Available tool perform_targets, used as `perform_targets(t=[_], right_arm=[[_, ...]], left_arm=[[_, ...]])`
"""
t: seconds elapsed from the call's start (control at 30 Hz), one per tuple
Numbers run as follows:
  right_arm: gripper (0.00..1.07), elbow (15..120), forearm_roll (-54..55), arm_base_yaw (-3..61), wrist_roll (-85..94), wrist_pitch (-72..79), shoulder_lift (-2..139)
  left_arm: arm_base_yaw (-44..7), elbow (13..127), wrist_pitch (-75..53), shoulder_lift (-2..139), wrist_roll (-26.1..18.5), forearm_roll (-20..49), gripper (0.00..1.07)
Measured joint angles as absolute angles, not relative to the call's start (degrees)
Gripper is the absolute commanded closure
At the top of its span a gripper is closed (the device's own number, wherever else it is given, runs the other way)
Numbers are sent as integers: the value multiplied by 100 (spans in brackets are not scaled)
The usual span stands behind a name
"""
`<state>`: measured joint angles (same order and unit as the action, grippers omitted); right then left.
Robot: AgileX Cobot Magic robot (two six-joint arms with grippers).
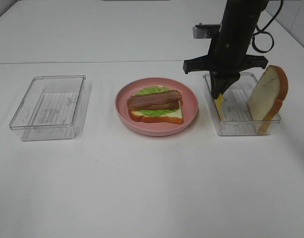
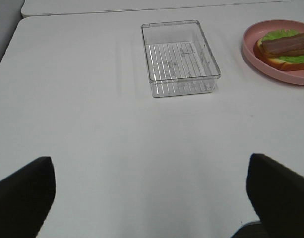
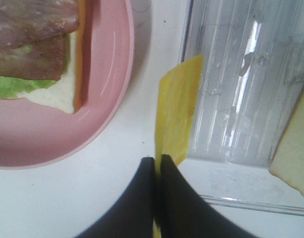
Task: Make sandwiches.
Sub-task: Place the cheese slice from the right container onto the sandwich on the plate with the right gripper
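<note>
Your R gripper (image 3: 156, 161) is clamped shut on the yellow cheese slice (image 3: 176, 109), at the plate-side wall of the right tray (image 1: 241, 126).

The cheese hangs on edge from the jaws; can't tell if it touches the tray. On the pink plate (image 1: 156, 129): bread slice (image 1: 166, 117) w/ lettuce (image 1: 152, 90) and bacon strips (image 1: 154, 100) on top. The 2nd bread slice (image 1: 268, 96) leans upright at the tray's right end. Your L gripper (image 2: 151, 163) is spread wide over bare table, holding nothing, w/ the left tray (image 2: 181, 84) ahead of it.

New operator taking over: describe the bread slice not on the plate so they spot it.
Find the clear tray right of the pink plate. At its right end a white, orange-crusted bread slice stands on edge. Unlike the thin yellow cheese in the right claw, it is thick and untouched.
</note>
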<state>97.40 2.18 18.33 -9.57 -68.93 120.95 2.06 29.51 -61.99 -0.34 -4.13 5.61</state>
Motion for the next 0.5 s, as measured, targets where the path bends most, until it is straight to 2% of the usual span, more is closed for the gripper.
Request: perform_targets(t=[0.3,0.37,0.5], right_arm=[[107,9752,1014,1833,-470,-6847,11522],[107,9752,1845,1839,-40,-6698,11471],[107,9752,2309,1839,80,-6606,11471]], left_arm=[[206,2951,-6199,-34,-413,561,6],[206,2951,-6199,-34,-413,561,6],[206,2951,-6199,-34,-413,561,6]])
